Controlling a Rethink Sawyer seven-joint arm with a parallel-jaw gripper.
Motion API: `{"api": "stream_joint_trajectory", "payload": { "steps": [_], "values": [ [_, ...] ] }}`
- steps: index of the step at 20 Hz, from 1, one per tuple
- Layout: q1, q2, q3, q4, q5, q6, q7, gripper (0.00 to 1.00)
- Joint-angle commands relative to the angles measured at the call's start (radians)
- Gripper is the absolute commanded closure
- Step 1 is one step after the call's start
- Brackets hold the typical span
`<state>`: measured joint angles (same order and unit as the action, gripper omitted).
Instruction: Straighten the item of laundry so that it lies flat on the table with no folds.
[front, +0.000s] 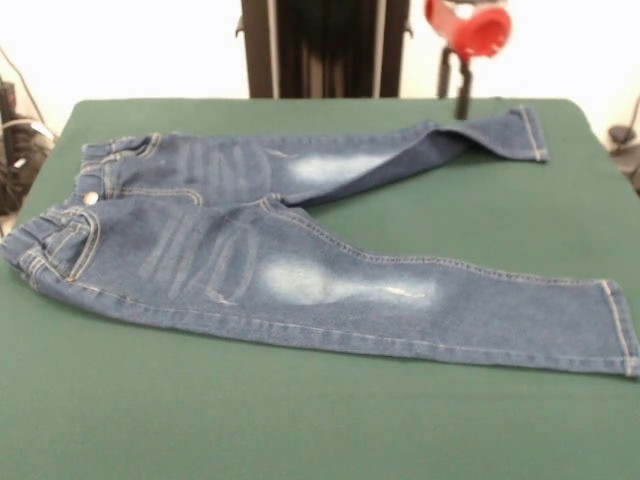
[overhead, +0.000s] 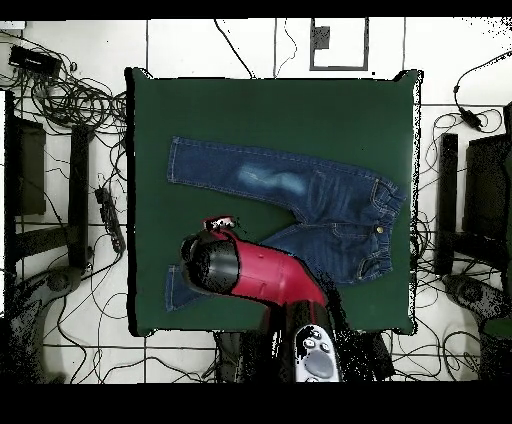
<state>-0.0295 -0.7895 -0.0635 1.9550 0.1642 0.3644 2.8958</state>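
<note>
The jeans (front: 300, 260) lie spread on the green surface (front: 320, 420), far leg still doubled over near its cuff, directly beneath my jaws (front: 462, 95), whose state I cannot tell from here.

A pale tiled floor (overhead: 250, 45) with thin dark grout lines fills the overhead frame around its centre. Tangled black cables (overhead: 75, 100) sprawl over the tiles at the upper left, and more black cables (overhead: 470, 110) loop at the upper right. Long dark rectangular blocks (overhead: 78, 195) lie along the left edge, with similar dark blocks (overhead: 447, 205) along the right edge. A grey-outlined square marking (overhead: 338, 45) sits on the floor at top centre. In the front view, a bright white wall (front: 150, 50) spans the top of the frame, evenly lit, and black cables (front: 15, 150) hang at the left edge.
</note>
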Motion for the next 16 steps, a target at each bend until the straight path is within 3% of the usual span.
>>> {"api": "stream_joint_trajectory", "payload": {
  "steps": [1,5,6,16],
  "values": [
    [-0.102,-0.030,0.124,0.088,-0.122,0.043,-0.178,0.00],
    [-0.129,-0.014,0.092,0.123,-0.238,-0.018,-0.182,0.00],
    [-0.140,-0.012,0.093,0.124,-0.297,-0.040,-0.155,1.00],
    [-0.203,0.134,0.165,0.133,-0.374,-0.166,-0.062,1.00]
  ]
}}
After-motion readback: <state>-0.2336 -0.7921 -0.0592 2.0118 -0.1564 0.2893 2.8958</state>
